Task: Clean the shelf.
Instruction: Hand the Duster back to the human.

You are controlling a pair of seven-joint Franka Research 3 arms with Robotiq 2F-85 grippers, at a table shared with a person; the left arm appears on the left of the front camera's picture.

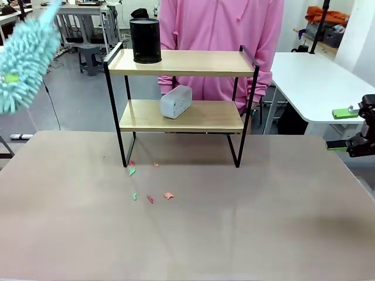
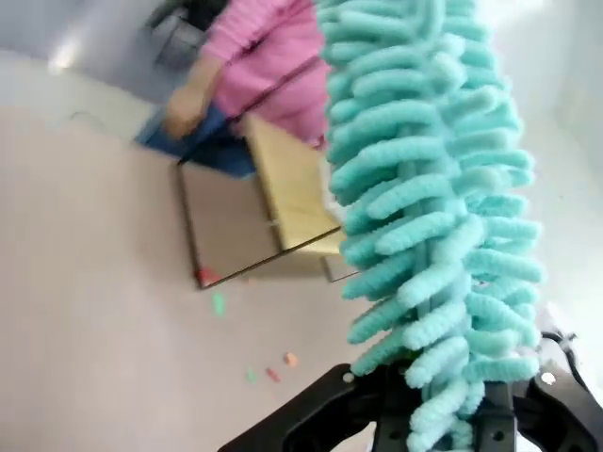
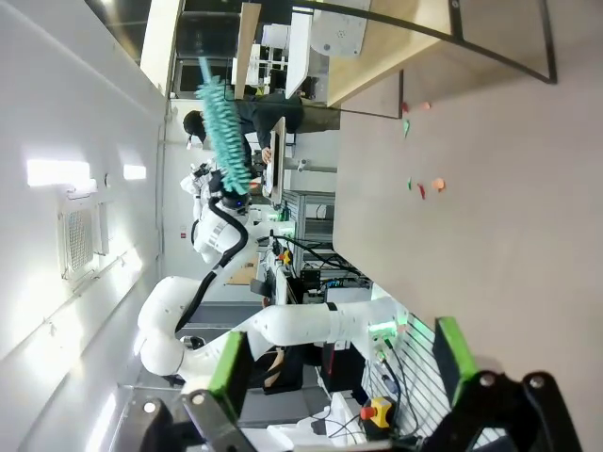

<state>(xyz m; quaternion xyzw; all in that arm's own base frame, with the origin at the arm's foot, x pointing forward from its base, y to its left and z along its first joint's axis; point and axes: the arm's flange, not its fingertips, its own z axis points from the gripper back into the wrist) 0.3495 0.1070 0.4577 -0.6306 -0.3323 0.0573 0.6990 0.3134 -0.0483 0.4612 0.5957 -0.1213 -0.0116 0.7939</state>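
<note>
The shelf [image 1: 181, 62] stands at the table's far middle, two light wooden boards on a black frame. A black cylinder [image 1: 145, 40] sits on the top board and a grey-white box [image 1: 176, 101] on the lower one. A fluffy teal duster [image 1: 23, 58] hangs in the air at the far left, well off the shelf. In the left wrist view my left gripper [image 2: 443, 428] is shut on the duster [image 2: 433, 207], with the shelf [image 2: 292, 184] to the duster's left. My right gripper [image 1: 341, 129] stands open at the right edge, its jaws empty [image 3: 339, 358].
Small red, green and orange scraps [image 1: 150, 199] lie on the table by the shelf's front left leg. A person in a pink top [image 1: 220, 23] stands behind the shelf. A white side table [image 1: 316, 82] is at the far right.
</note>
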